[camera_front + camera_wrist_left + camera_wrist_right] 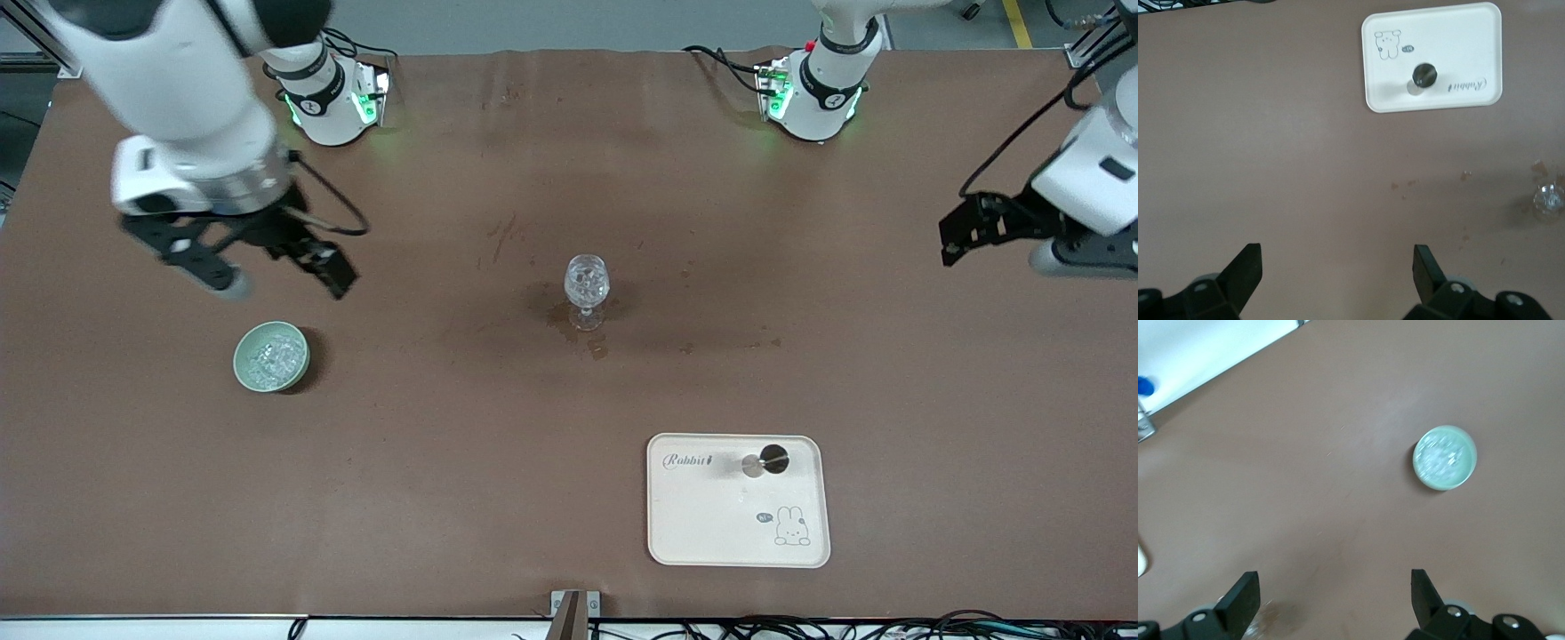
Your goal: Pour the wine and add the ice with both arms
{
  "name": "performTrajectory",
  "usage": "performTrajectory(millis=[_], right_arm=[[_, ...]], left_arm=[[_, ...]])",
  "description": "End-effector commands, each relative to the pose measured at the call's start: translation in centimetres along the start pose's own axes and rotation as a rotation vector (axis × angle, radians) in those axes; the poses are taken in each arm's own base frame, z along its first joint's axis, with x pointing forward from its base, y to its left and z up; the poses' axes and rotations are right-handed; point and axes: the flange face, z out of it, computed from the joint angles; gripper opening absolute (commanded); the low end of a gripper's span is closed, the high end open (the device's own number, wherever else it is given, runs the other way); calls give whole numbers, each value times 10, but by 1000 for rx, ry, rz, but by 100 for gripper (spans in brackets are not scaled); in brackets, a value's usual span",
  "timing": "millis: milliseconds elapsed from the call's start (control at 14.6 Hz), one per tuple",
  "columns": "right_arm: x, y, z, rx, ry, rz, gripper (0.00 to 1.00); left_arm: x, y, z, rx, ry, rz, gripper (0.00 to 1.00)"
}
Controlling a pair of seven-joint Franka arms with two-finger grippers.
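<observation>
Standing near the middle of the tabletop [444, 498] is one stemmed glass [587, 289] with ice chunks inside, small wet stains around its foot. One pale green bowl [271, 356] full of ice [274, 358] sits toward the right arm's end, and one cream tray [711, 524] lies near the tabletop's front edge, carrying one small dark-capped object [770, 460]. Two arms hang above the brown surface. The right gripper [271, 267] hovers over bare tabletop just beside the bowl, fingers spread wide, holding nothing. The left gripper [956, 233] moves over the left arm's end, fingers apart and empty.
</observation>
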Motion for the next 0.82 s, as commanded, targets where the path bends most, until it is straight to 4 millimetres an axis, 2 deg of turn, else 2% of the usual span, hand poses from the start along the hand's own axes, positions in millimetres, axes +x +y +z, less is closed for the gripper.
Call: performTrajectory(millis=[0,137,341,546,751], right_arm=[[23,61,-10,-31,21,-61,100],[40,103,-11,-42,15,-134,100],[66,152,-14,-14,-20,-243,100],[91,191,-11,26,-40,-336,100],[101,209,-11,54,-47,-416,100]], left_arm=[[-36,-8,-2,-21,-12,54,100],[-52,-5,1,-57,-23,53,100],[-68,-4,2,-54,-26,49,100],[-69,-1,3,-54,-35,0,100],[-70,6,9,-53,-50,-53,100]])
